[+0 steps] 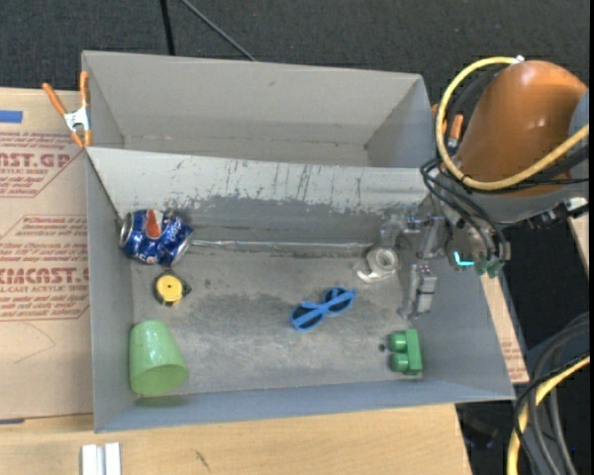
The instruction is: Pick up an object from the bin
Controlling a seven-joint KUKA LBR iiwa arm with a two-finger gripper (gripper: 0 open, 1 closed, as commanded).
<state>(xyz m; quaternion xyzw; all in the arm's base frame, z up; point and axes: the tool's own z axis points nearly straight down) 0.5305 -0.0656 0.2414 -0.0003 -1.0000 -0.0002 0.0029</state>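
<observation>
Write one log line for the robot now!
gripper | at right side of grey metal bin | nearest: small green plastic block, small silvery ring | held: none visible

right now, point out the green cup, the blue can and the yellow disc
green cup [155,359], camera view, on its side wall
blue can [161,243], camera view, on its crushed body
yellow disc [168,289], camera view, on its top face

I note the arm [465,237] reaching in from the right, orange wrist cover [520,117] on top, gripper [421,300] hanging low, pointed downward.
</observation>
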